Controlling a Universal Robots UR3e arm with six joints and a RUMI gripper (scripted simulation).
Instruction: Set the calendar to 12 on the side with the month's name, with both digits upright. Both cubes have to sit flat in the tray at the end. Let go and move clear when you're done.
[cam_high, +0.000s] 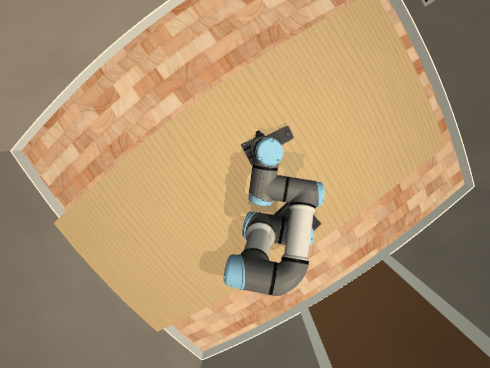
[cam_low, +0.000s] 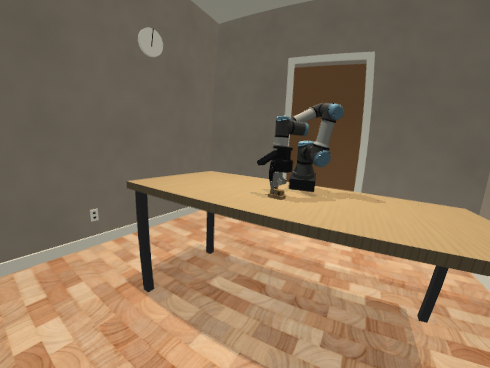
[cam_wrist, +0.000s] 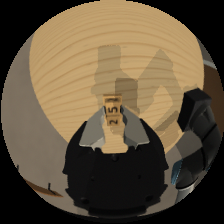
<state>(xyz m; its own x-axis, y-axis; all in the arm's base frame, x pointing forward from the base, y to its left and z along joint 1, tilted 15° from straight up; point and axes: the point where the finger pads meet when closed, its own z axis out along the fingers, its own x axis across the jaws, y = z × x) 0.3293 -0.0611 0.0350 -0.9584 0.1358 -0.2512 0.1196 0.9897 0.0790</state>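
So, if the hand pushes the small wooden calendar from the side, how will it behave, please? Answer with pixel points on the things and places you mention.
The calendar (cam_low: 276, 196) (cam_wrist: 112, 96) would probably slide rather than tip, since it sits low on the table (cam_low: 350, 210) (cam_wrist: 65, 60). It looks like wood, so likely stiff. Its parts have flat faces and square edges, so rolling seems unlikely.
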